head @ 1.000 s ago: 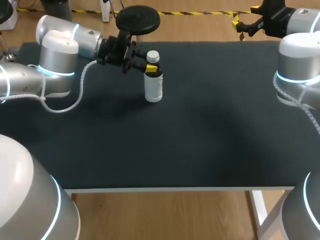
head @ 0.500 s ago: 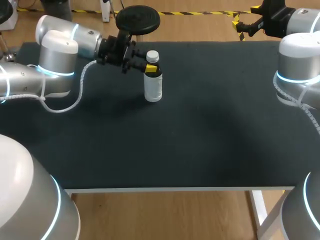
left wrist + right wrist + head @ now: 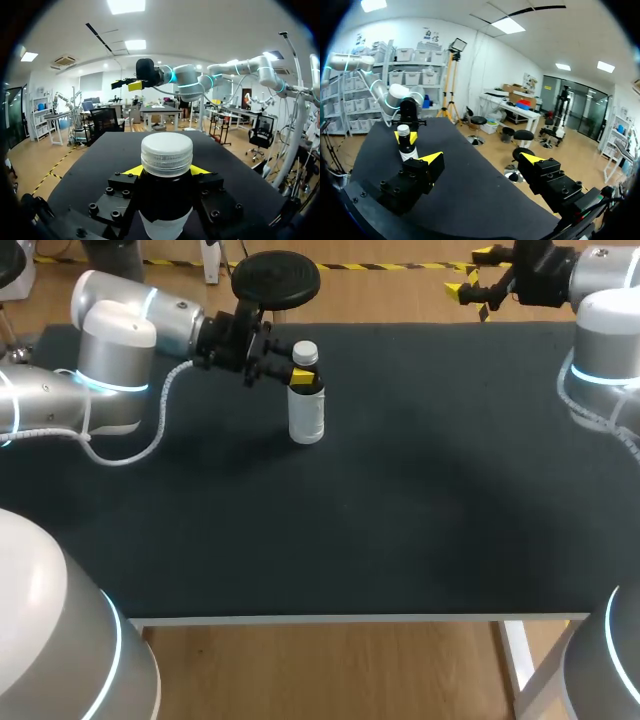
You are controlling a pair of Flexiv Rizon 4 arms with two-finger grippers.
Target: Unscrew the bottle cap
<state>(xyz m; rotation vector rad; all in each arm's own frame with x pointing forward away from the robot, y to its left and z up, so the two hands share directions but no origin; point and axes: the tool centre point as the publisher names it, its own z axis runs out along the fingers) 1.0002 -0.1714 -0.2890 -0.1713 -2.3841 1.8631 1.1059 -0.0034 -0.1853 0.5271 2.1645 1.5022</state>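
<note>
A white bottle (image 3: 306,412) with a white ribbed cap (image 3: 306,352) stands upright on the far left part of the table. My left gripper (image 3: 301,374) comes in from the side and is shut on the bottle's dark neck just under the cap. In the left wrist view the cap (image 3: 166,155) rises above the yellow tips (image 3: 134,170), which press the bottle (image 3: 165,205) from both sides. My right gripper (image 3: 478,274) hangs open past the table's far right edge, nothing between its fingers (image 3: 431,160). From there the bottle (image 3: 406,145) shows off to the left, past the left finger.
The dark table top (image 3: 400,500) stretches from the bottle to my right arm (image 3: 605,350). Its white front edge (image 3: 350,618) runs along the near side. My left arm's cable (image 3: 150,430) loops above the table's left part.
My right arm has swung a little back and to the left, taking its open gripper with it. The left gripper and the bottle have not moved.
</note>
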